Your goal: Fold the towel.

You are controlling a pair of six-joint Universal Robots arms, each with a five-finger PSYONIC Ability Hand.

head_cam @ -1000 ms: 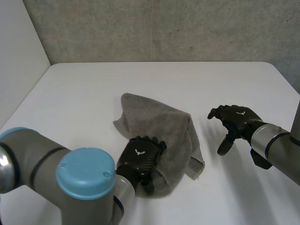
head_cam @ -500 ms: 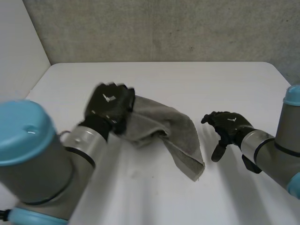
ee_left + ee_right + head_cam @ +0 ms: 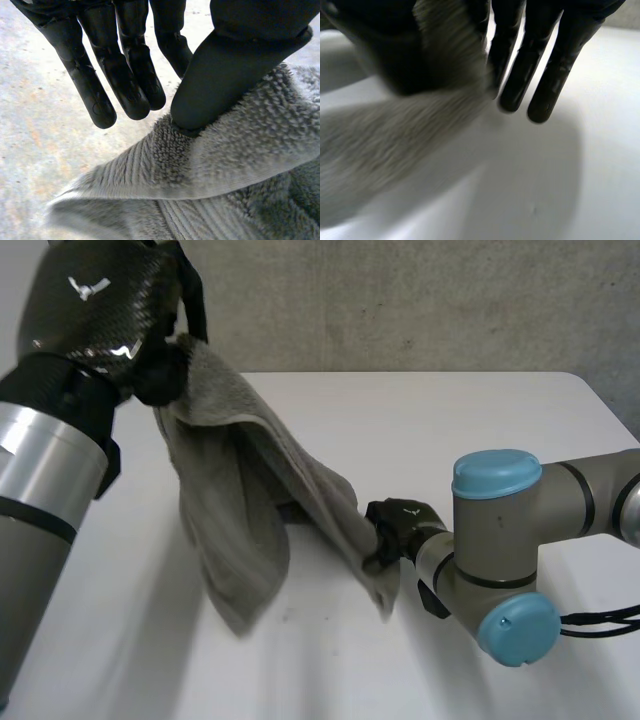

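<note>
Left hand (image 3: 95, 315) rising since earlier frame, thumb pinching towel (image 3: 235, 500) edge, towel hanging over table (image 3: 450, 430). Right hand (image 3: 395, 525) moving in, pinching lower corner. Step, judging: opening towel out. Next: drawing corners apart, laying flat.

The grey terry towel (image 3: 240, 490) hangs in loose folds over the table (image 3: 500, 420), one end high.

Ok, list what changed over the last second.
The left hand raised the towel high above the table, up and leftward, pinching its top edge, so it hangs. The right hand moved in from the right and pinched the hanging lower edge. The table stayed as it was.
</note>
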